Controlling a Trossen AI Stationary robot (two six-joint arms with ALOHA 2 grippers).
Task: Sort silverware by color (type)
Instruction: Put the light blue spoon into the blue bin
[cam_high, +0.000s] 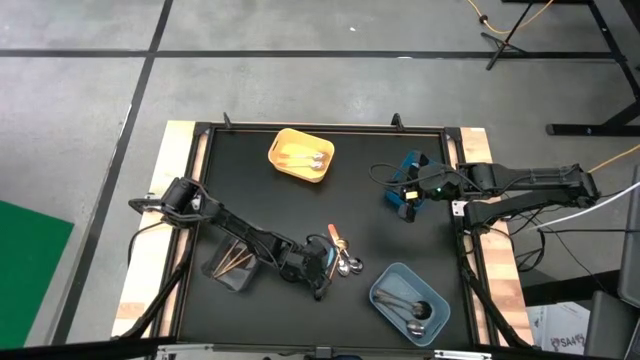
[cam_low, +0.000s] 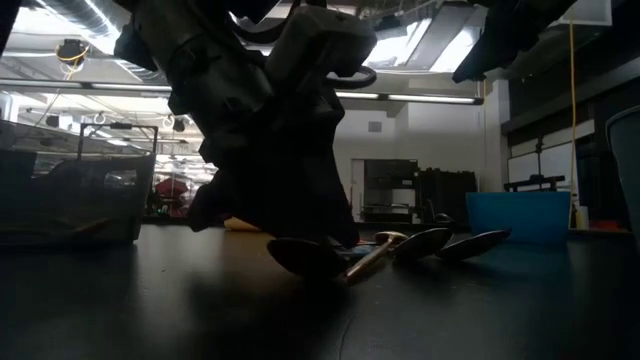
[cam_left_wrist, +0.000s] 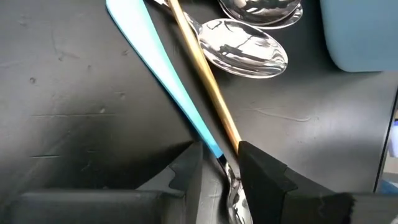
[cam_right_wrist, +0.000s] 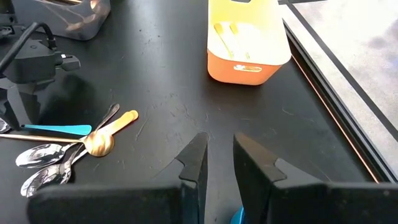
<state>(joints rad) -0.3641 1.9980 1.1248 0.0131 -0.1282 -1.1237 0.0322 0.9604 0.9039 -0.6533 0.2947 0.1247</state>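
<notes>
1. High view: my left tool (cam_high: 322, 272) is down over the loose pile of silverware (cam_high: 343, 258) near the middle front of the table (cam_high: 250, 200), between the clear bin (cam_high: 232, 264) and the grey-blue bin (cam_high: 408, 303). My right tool (cam_high: 407, 194) waits well apart, by the table's right side.
2. Low view: the left arm blocks most of the pile; I can see spoon bowls and a gold handle lying flat on the table.
3. Left wrist view: the left tool's jaws stand a narrow gap apart, straddling the light-blue handle (cam_left_wrist: 163, 81) low on its shaft. The gold handle (cam_left_wrist: 205, 78) lies close beside it, so I'd close slowly and lift straight, or both may come up.
4. Right wrist view: the right tool's jaws are slightly apart, holding nothing, facing the yellow bin (cam_right_wrist: 247, 38).
</notes>
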